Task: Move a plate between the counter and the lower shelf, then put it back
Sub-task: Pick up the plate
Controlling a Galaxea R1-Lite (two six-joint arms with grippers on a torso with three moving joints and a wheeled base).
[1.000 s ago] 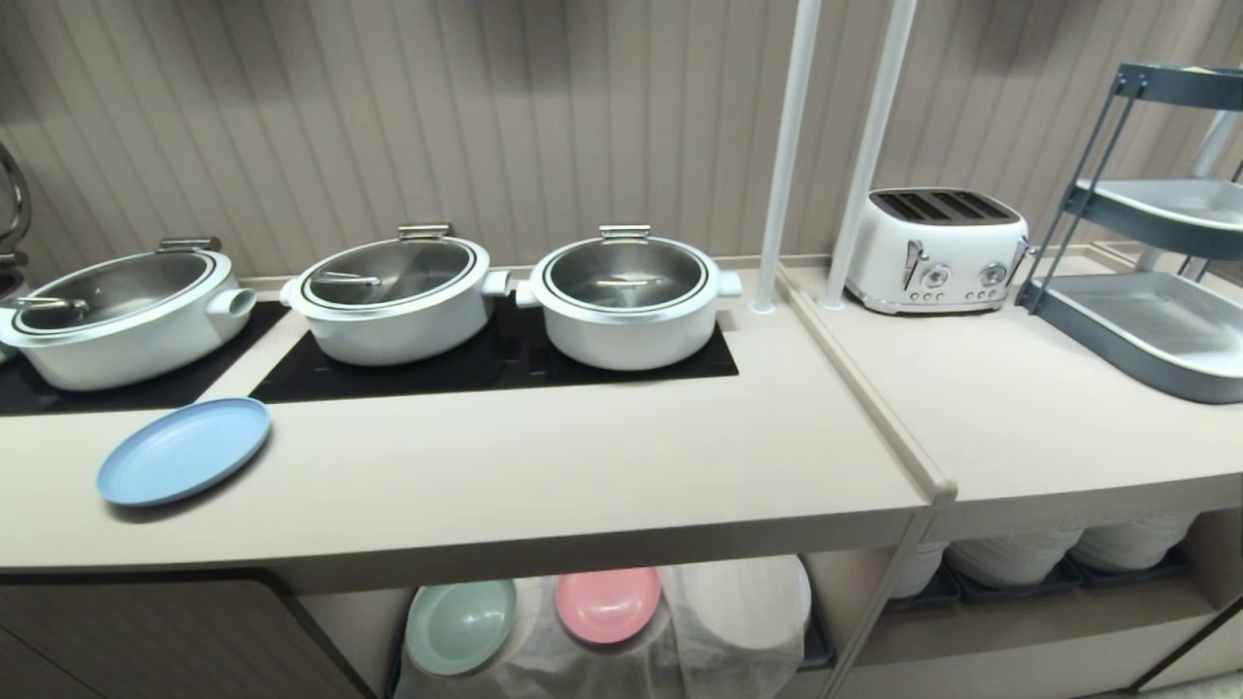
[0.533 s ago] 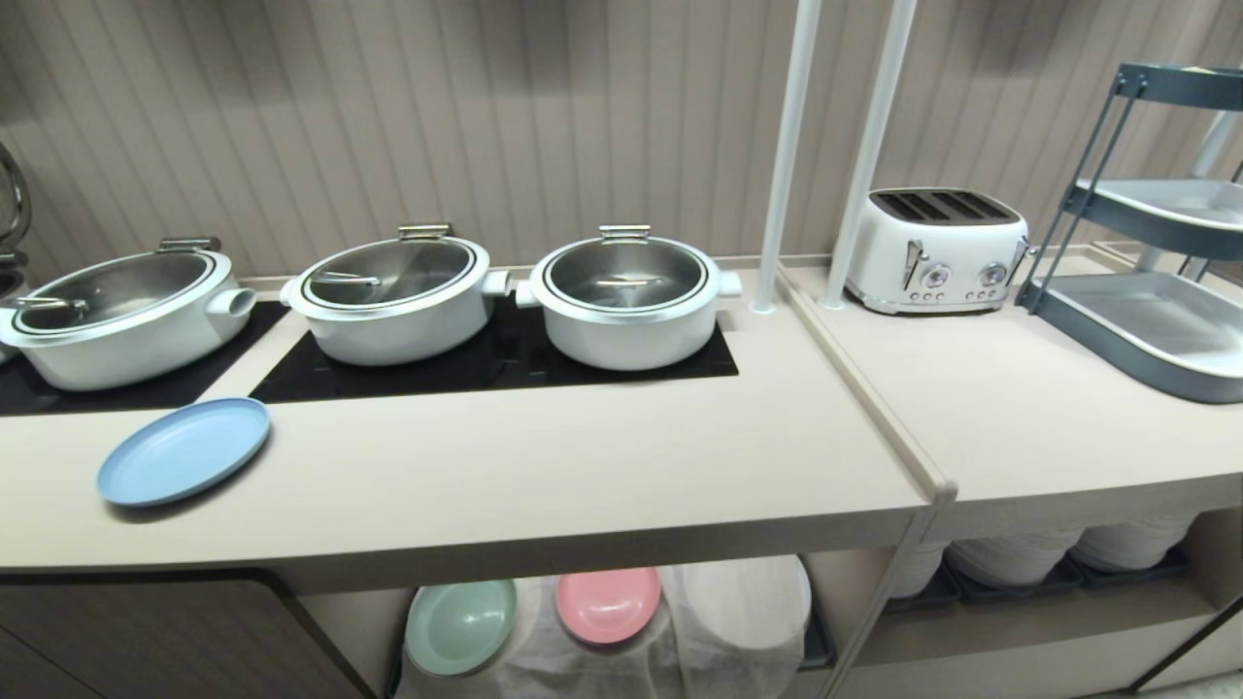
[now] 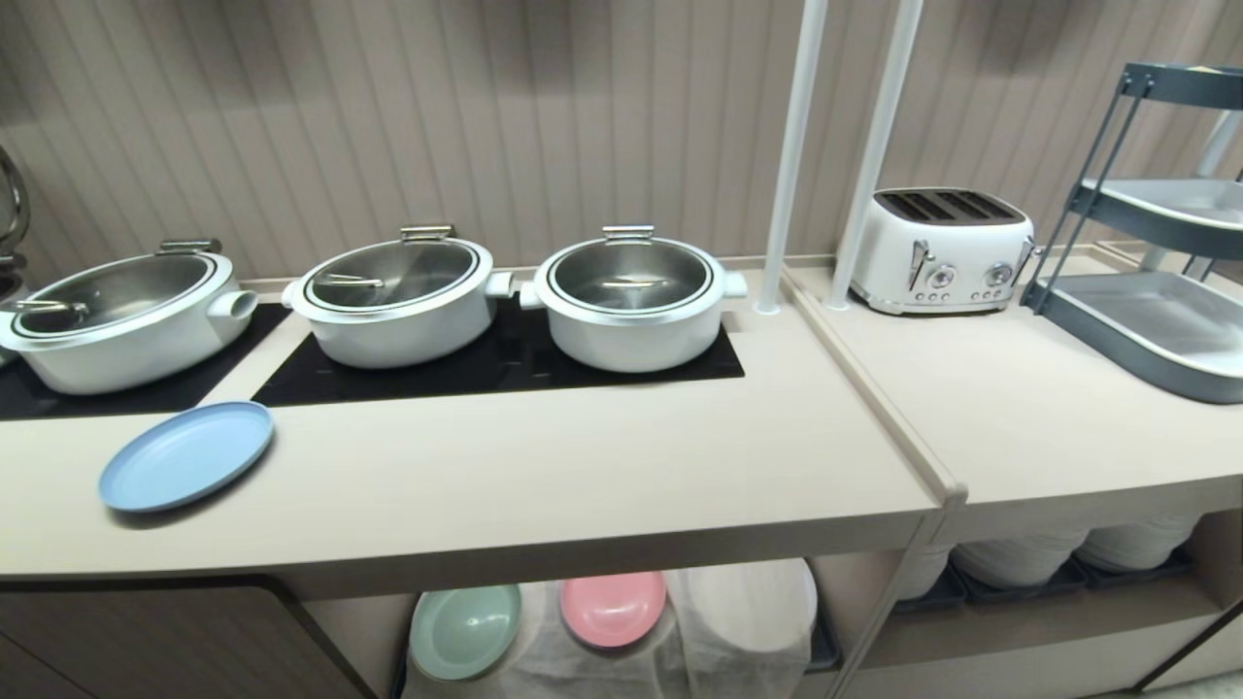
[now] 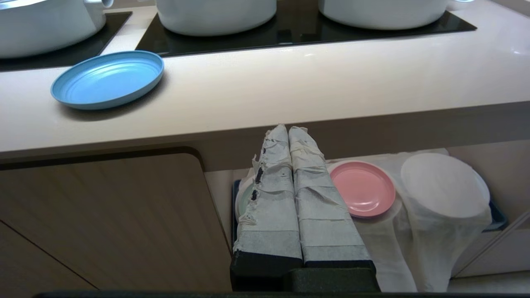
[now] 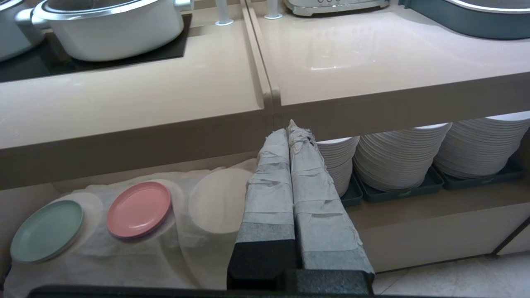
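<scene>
The light blue plate [image 3: 184,456] lies flat on the left part of the beige counter [image 3: 583,466], in front of the black cooktop panels. Under the counter is the lower shelf [image 3: 364,626], where a white cloth [image 3: 621,670] drapes over plate stacks. Neither arm shows in the head view. My left gripper [image 4: 287,128] hangs shut and empty in front of the shelf opening, below and to the right of the plate [image 4: 107,78]. My right gripper [image 5: 288,128] is shut and empty too, level with the counter's front edge near the seam with the adjoining top.
A mint green plate [image 3: 464,631] and a pink plate [image 3: 612,609] rest on the cloth. Three white pots [image 3: 631,301] stand on the cooktop. Two white poles [image 3: 791,155], a toaster [image 3: 940,250] and a grey tiered rack [image 3: 1156,320] are to the right. Bare white plate stacks [image 5: 401,157] fill the neighbouring compartment.
The whole head view has shifted slightly, so the camera has moved a little. The plate and other things keep their places.
</scene>
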